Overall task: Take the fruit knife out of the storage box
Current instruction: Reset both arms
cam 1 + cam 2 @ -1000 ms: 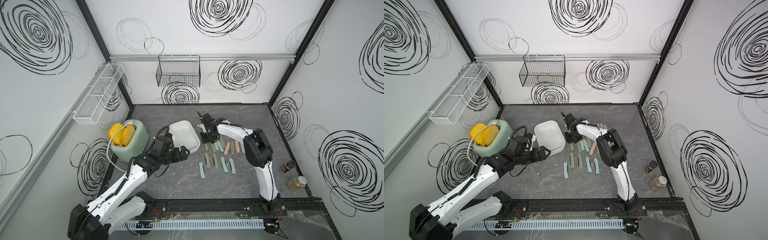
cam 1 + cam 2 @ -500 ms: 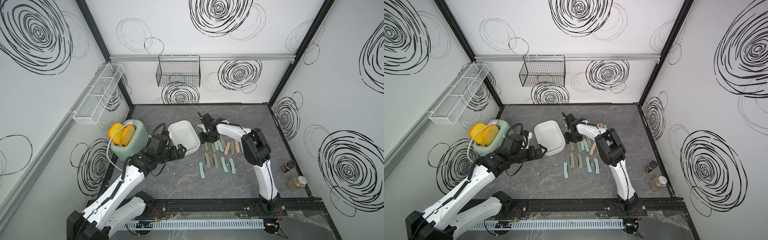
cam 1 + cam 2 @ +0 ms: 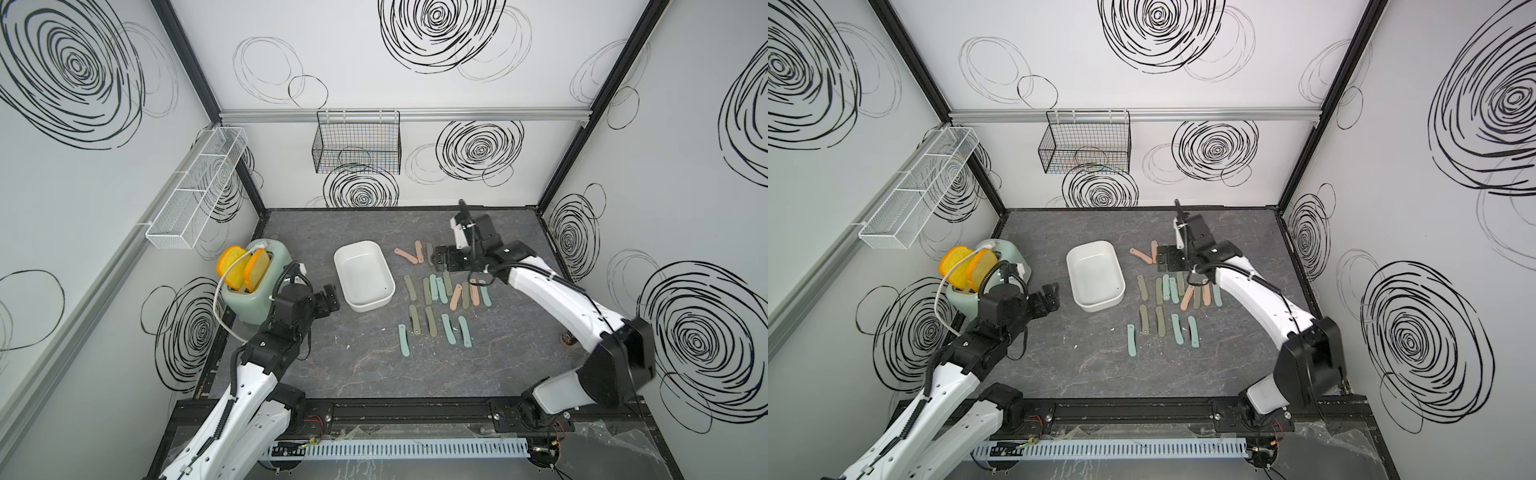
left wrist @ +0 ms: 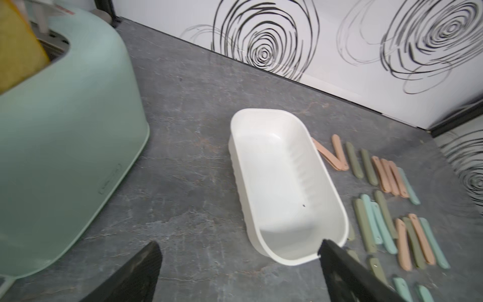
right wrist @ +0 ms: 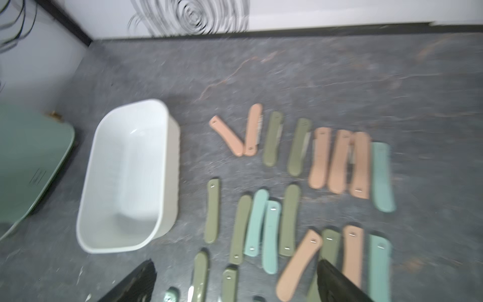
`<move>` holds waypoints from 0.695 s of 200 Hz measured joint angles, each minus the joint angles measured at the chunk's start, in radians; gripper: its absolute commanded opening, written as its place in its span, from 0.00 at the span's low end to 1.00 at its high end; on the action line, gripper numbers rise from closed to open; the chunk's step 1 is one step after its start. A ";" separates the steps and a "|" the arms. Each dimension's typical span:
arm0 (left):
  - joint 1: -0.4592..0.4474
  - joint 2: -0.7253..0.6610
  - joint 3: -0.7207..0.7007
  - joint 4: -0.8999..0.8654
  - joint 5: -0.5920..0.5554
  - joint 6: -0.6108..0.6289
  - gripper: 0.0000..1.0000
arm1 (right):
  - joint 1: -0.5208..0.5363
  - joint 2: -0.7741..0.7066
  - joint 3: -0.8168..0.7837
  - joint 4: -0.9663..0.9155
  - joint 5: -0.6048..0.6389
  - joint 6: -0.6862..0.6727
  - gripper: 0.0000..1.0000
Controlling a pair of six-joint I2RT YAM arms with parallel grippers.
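While both arms hang low over the dark grey marbled tabletop (image 3: 353, 365), the shallow white plastic storage box with rounded corners (image 3: 372, 306) sits near the middle of it, its inside showing bare white. The folding fruit knives with pink, olive and teal handles (image 3: 441, 289) lie out on the table just beside the box, on the right arm's side, in loose rows with several touching one another. The right gripper (image 3: 439, 259) hovers above the far end of those rows, next to two pink knives that meet in a V (image 3: 407, 255). Its black fingers (image 5: 339, 285) stand wide apart with nothing clamped, though the wrist view is blurred and I could not say whether they brush a handle. The left gripper (image 3: 332, 300) is near the box's near left corner, clear of the rim, its jaws spread wide and empty. Just behind it stands a mint-green toaster (image 3: 249, 303) with two yellow slices (image 3: 235, 266) poking up.
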 measured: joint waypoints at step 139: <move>0.048 0.483 -0.332 0.998 -0.210 0.365 0.98 | -0.401 -0.032 -0.966 1.212 0.239 -0.225 0.99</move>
